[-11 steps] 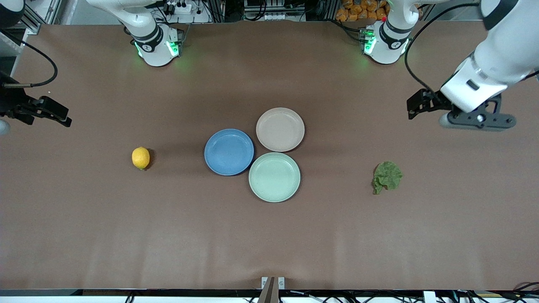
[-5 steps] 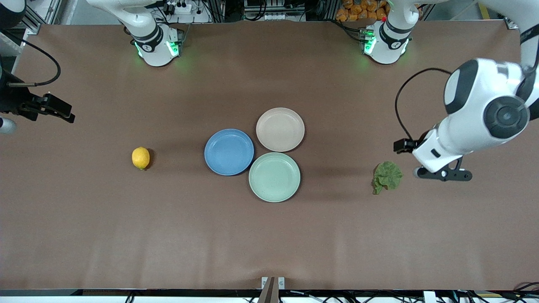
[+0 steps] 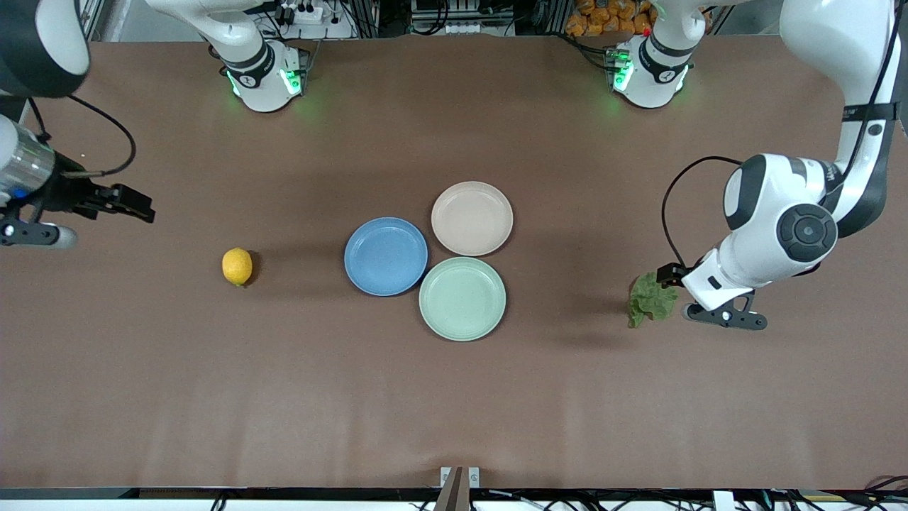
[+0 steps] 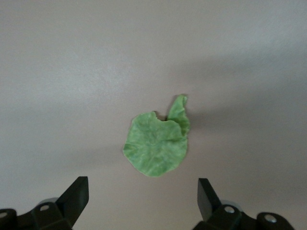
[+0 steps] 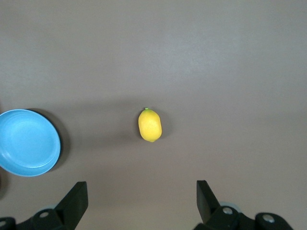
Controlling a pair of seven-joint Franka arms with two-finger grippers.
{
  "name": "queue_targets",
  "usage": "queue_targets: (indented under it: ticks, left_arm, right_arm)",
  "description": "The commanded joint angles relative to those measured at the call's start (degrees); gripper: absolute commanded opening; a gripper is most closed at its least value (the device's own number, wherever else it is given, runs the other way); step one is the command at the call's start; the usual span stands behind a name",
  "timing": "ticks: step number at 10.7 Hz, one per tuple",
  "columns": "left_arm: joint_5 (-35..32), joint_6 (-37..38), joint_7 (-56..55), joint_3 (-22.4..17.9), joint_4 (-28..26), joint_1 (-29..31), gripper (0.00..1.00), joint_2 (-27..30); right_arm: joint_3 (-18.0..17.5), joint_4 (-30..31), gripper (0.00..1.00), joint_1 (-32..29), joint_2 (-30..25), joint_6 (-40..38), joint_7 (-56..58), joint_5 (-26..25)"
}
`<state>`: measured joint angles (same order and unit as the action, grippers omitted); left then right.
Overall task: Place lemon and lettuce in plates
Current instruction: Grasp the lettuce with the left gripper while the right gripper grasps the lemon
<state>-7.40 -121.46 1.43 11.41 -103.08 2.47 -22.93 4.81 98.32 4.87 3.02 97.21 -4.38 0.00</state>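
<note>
The lemon (image 3: pixel 237 266) lies on the brown table toward the right arm's end, beside the blue plate (image 3: pixel 386 255). The beige-pink plate (image 3: pixel 472 218) is close to the blue one; both are empty. The lettuce (image 3: pixel 651 298) lies toward the left arm's end. My left gripper (image 3: pixel 702 301) hovers just beside the lettuce, open and empty; in the left wrist view the lettuce (image 4: pixel 156 146) lies just ahead of the open gripper (image 4: pixel 143 201). My right gripper (image 3: pixel 50 213) is open and empty, up near the table's end; its wrist view shows the lemon (image 5: pixel 150 125) and the blue plate (image 5: pixel 29 142).
A pale mint-green plate (image 3: pixel 462 298), empty, touches the blue and beige-pink plates and is nearer to the front camera than both. The two arm bases (image 3: pixel 266 78) stand along the table's edge farthest from the front camera.
My left arm has swung down and in from the table's end to the lettuce. My right arm has moved a little toward the lemon. Nothing on the table has moved.
</note>
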Motion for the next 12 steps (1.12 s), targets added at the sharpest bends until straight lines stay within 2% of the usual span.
queue_targets:
  ticks: [1, 3, 4, 7, 12]
  left_arm:
    - [-3.04, -3.68, 2.97, 0.37, -0.37, 0.34, 1.00, -3.24]
    - [-3.93, -11.83, 2.97, 0.37, -0.28, -0.27, 1.00, -8.60]
    - [-3.85, -13.52, 2.88, 0.37, -0.28, -1.06, 1.00, -9.75]
    - [-3.85, -13.72, 2.62, 0.28, -0.28, -1.77, 1.00, -11.34]
    - [-5.43, -13.98, 2.71, 0.28, -0.81, -1.59, 1.00, -13.45]
  right_arm:
    - [-0.86, 9.49, 1.00, -1.61, -3.28, 7.34, -0.10, 0.09]
    - [-0.94, 15.73, 1.00, -1.61, -3.72, 14.37, -0.10, 0.18]
    - [-1.29, 18.98, 1.00, -1.61, -3.72, 18.41, -0.10, 0.18]
    - [-1.56, 30.93, 1.00, -1.61, -3.20, 35.10, 0.07, 0.18]
    - [-1.74, 33.42, 1.00, -2.22, 1.45, 40.05, -0.02, 0.18]
